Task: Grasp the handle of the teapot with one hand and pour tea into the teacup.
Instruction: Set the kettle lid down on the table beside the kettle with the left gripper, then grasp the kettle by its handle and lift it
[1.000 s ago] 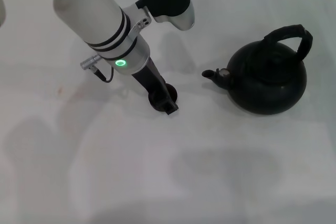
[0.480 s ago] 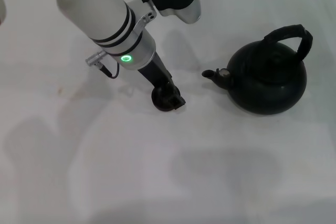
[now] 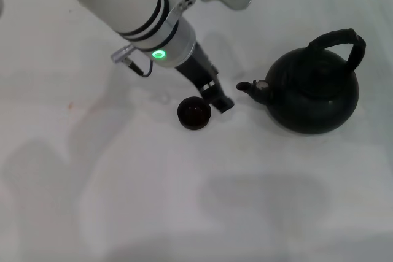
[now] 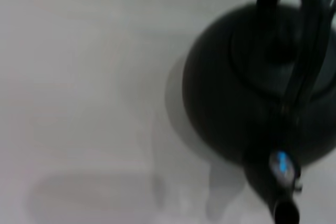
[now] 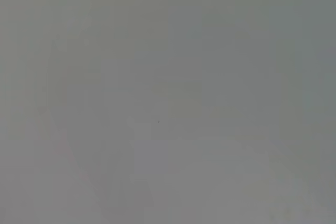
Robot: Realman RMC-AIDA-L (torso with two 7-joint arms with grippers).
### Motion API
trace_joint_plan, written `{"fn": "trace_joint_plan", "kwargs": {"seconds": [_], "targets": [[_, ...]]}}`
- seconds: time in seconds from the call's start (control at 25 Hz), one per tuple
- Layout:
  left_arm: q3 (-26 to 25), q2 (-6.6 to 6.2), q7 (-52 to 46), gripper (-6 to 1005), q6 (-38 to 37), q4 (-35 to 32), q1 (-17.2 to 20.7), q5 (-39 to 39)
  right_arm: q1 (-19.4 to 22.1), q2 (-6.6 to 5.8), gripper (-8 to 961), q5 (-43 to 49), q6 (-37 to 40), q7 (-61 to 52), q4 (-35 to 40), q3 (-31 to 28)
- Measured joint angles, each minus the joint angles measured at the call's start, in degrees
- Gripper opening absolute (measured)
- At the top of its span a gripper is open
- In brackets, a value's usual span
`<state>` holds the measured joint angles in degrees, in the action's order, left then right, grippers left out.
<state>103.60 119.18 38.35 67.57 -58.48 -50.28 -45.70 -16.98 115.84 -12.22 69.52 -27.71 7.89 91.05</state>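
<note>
The matte black teapot (image 3: 313, 93) stands on the white table at the right, its short spout (image 3: 249, 87) pointing left and its arched handle (image 3: 341, 38) upright over the lid. The small dark teacup (image 3: 194, 113) sits left of the spout, upright and free. My left gripper (image 3: 216, 97) hangs just to the right of and behind the cup, between cup and spout, touching neither. The left wrist view shows the teapot (image 4: 241, 98), its handle (image 4: 310, 30) and its spout (image 4: 278, 208) close by. The right gripper is out of view.
The white tabletop (image 3: 184, 200) spreads around both objects, with a faint reddish stain (image 3: 70, 106) at the left. My left arm (image 3: 135, 4) reaches in from the upper left. The right wrist view shows only a plain grey surface (image 5: 168, 98).
My left gripper has moved right and away from the teacup toward the teapot's spout, uncovering the cup. Cup and teapot have stayed in place.
</note>
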Motion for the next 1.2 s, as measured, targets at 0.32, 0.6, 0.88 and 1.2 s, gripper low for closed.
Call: {"fn": "trace_joint_plan", "kwargs": {"seconds": [0.32, 0.6, 0.88, 1.2], "targets": [[-1.0, -0.08, 1.7, 727, -0.2, -4.7, 0.6, -2.7, 0.0, 0.00, 871, 0.0, 0.0, -0.3, 0.3, 0.0], [-4.7, -0.06, 5.8, 731, -0.6, -7.8, 3.3, -6.6, 0.0, 0.00, 871, 0.0, 0.1, -0.3, 0.4, 0.0], [-16.2, -0.09, 14.6, 736, -1.9, -8.6, 9.2, -16.8, -0.1, -0.05, 872, -0.2, 0.0, -0.1, 0.5, 0.0], [-25.5, -0.12, 35.7, 732, -11.2, 0.4, 18.6, -43.1, -0.2, -0.17, 871, 0.0, 0.3, -0.4, 0.9, 0.2]]}}
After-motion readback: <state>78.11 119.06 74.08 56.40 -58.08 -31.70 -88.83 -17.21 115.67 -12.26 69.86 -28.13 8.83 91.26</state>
